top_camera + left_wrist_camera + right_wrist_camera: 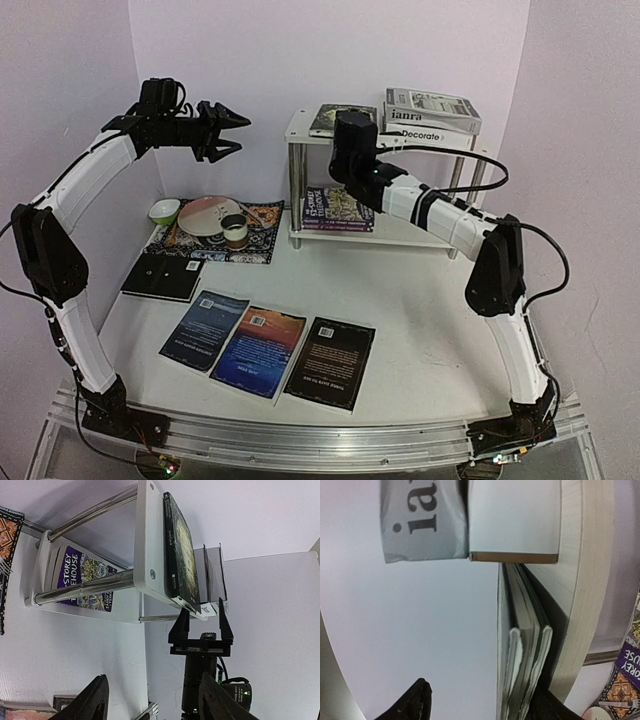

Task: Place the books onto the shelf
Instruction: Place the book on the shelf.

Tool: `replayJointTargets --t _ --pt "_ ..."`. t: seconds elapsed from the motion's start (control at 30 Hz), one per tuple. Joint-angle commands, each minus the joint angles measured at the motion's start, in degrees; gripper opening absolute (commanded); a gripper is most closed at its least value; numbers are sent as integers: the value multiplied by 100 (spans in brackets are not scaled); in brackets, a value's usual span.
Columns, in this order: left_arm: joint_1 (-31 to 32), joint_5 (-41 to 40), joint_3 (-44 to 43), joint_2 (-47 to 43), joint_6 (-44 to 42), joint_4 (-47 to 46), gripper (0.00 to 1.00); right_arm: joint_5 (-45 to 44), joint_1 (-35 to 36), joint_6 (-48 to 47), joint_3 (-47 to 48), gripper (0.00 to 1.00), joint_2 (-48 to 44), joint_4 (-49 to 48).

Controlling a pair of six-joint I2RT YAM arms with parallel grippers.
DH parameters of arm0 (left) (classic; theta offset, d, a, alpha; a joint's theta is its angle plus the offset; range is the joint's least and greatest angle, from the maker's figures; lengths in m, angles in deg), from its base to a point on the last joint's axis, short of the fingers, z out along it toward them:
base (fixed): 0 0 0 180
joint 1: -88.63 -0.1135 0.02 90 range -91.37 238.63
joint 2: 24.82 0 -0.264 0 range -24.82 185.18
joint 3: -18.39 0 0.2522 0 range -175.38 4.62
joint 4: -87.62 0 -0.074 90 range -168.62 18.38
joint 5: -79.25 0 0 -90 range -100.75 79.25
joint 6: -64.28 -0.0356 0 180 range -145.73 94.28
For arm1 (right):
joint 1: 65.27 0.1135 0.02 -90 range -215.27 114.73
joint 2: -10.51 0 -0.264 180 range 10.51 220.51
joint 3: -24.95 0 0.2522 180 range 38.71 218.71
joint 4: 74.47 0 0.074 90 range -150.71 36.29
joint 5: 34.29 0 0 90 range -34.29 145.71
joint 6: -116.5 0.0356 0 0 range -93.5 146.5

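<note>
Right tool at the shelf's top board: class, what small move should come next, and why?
Probably draw the right tool straight back from the shelf. Its jaws stand open either side of the dark green book, which lies flat on the top board, so it looks placed; more books lie on the table.

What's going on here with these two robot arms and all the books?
The two arms are putting books on the small shelf. The right gripper stands open around the end of a dark book lying on the top board. The left gripper hangs open and empty above the table. Four books, among them a blue book, lie on the table, not yet shelved.
</note>
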Motion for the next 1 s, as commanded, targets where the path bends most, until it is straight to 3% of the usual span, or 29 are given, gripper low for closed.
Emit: replayJointTargets --t 0.0,0.27,0.57,0.83,0.97 --pt "-9 -63 -40 -325 -65 -142 62 89 -13 30 -605 73 -652 -59" --pt "1 -152 -26 -224 -379 -138 64 343 -25 -64 -2112 94 -1631 -84" --pt "114 -488 133 -182 -982 -142 63 812 -79 -121 -2868 93 -2160 -40" --pt "880 -2091 537 -331 -3201 -201 64 1507 -120 -2817 -4647 89 -3745 457" --pt "913 -2535 1049 -446 -3493 -576 68 1810 -130 -4204 -5221 88 -4659 2070"
